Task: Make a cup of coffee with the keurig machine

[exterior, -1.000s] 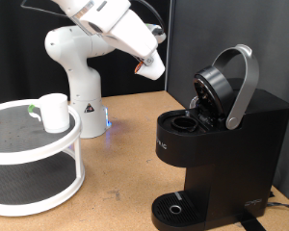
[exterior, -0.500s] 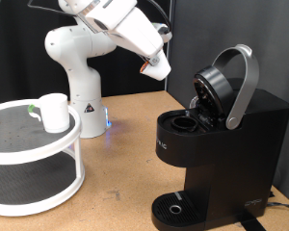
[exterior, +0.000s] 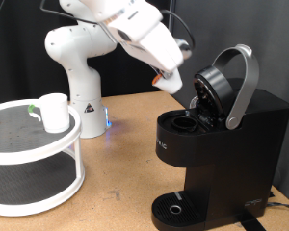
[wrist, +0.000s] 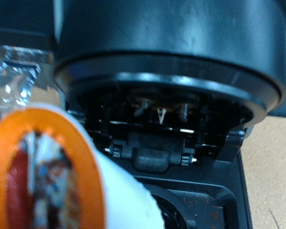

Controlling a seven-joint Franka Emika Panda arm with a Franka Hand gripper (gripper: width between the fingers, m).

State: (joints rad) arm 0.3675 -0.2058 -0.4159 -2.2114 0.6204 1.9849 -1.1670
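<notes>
The white two-finger gripper grips a small white orange-topped pod, hovering just above-left of the boxy black keurig machine's open brew chamber.

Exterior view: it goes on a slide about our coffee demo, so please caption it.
Gripper poised beside the keurig machine, lid raised, while the cup waits on a white stand.
</notes>
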